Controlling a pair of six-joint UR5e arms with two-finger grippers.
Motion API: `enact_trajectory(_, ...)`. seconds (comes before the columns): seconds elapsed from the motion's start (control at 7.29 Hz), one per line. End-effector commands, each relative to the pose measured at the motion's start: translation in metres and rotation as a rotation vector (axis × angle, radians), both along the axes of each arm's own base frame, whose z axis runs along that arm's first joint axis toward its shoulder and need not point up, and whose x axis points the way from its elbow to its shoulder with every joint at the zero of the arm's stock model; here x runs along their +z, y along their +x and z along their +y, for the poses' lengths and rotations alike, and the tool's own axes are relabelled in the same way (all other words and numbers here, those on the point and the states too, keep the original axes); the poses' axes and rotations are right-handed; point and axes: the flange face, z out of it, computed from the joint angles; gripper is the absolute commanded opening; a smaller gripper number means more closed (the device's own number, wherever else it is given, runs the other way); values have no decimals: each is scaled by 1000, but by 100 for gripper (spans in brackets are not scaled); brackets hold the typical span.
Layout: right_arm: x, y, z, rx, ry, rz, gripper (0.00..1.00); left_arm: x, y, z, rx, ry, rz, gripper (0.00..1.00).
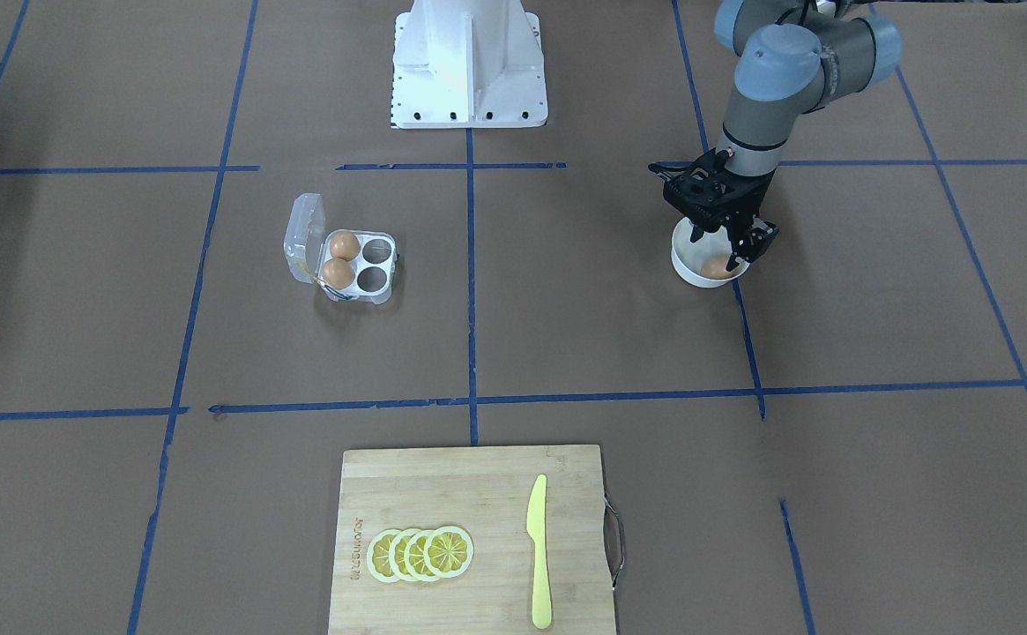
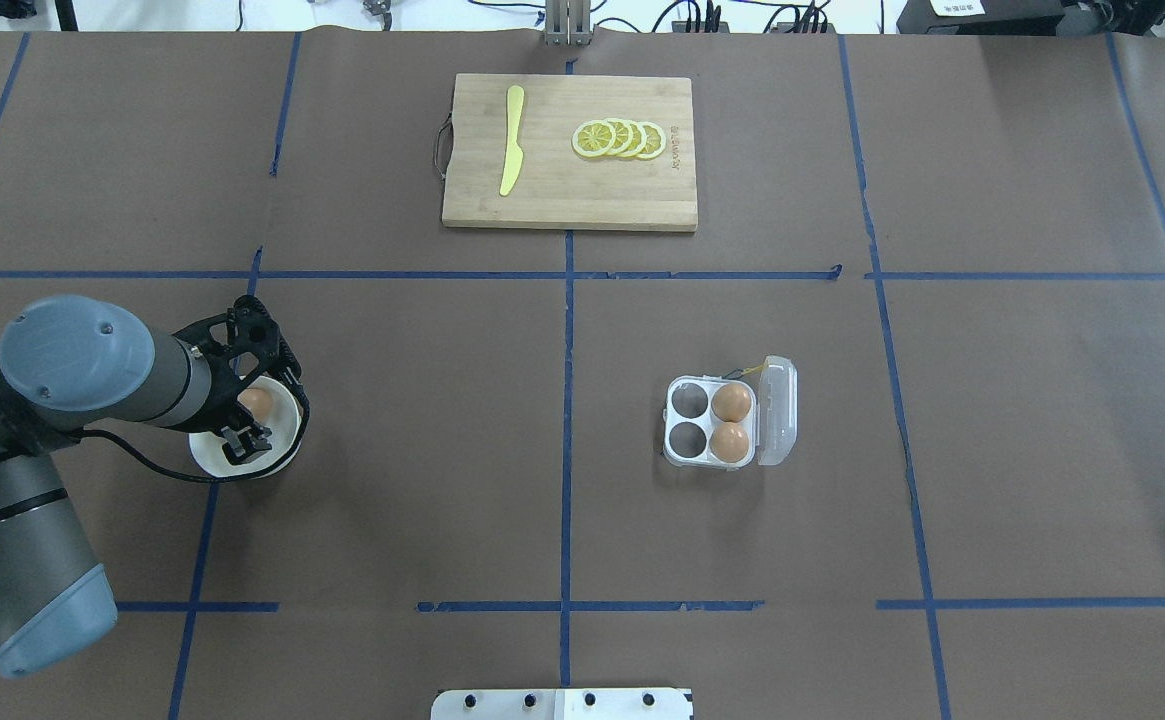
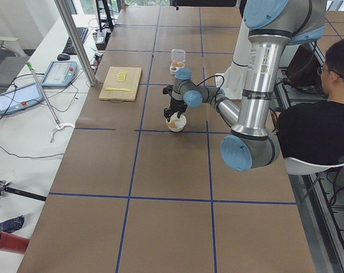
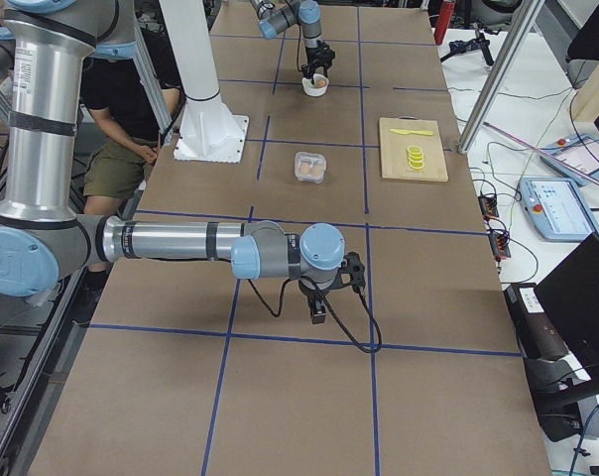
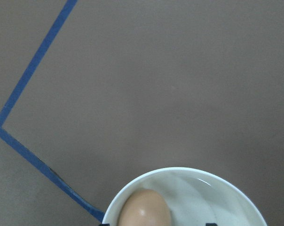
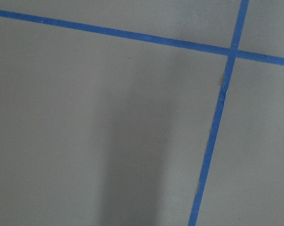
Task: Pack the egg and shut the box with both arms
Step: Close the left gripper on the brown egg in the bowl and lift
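An orange-brown egg (image 2: 255,403) lies in the round white bowl (image 2: 204,455) at the table's left. My left gripper (image 2: 252,395) hangs open just above the bowl, with one finger on each side of the egg and apart from it. The left wrist view shows the egg (image 5: 144,211) in the bowl (image 5: 203,175) at its bottom edge. The clear box (image 2: 710,455) stands right of centre with its lid (image 2: 778,410) open. Two eggs (image 2: 731,402) fill the cells beside the lid, and the other two cells are empty. My right gripper (image 4: 319,313) shows only in the exterior right view, low over bare table; I cannot tell whether it is open or shut.
A wooden cutting board (image 2: 567,195) with lemon slices (image 2: 620,139) and a yellow knife (image 2: 512,150) lies at the far middle. The white pedestal (image 1: 469,62) stands at the robot's side. A seated person (image 3: 317,119) is beside the table.
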Motion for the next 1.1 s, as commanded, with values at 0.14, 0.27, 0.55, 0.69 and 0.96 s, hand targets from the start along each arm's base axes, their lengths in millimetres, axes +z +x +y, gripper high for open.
enact_trajectory(0.14,0,0,1,1,9,-2,100,3,2,0,9,-8,-2,74)
enact_trajectory(0.27,0,0,1,1,9,-2,100,5,5,-1,9,-11,-6,74)
enact_trajectory(0.55,0,0,1,0,9,-5,100,9,7,-2,10,-13,-6,74)
enact_trajectory(0.69,0,0,1,0,9,-5,100,9,7,-2,10,-13,-6,74)
enact_trajectory(0.96,0,0,2,0,7,-6,100,16,12,-1,33,-41,-6,73)
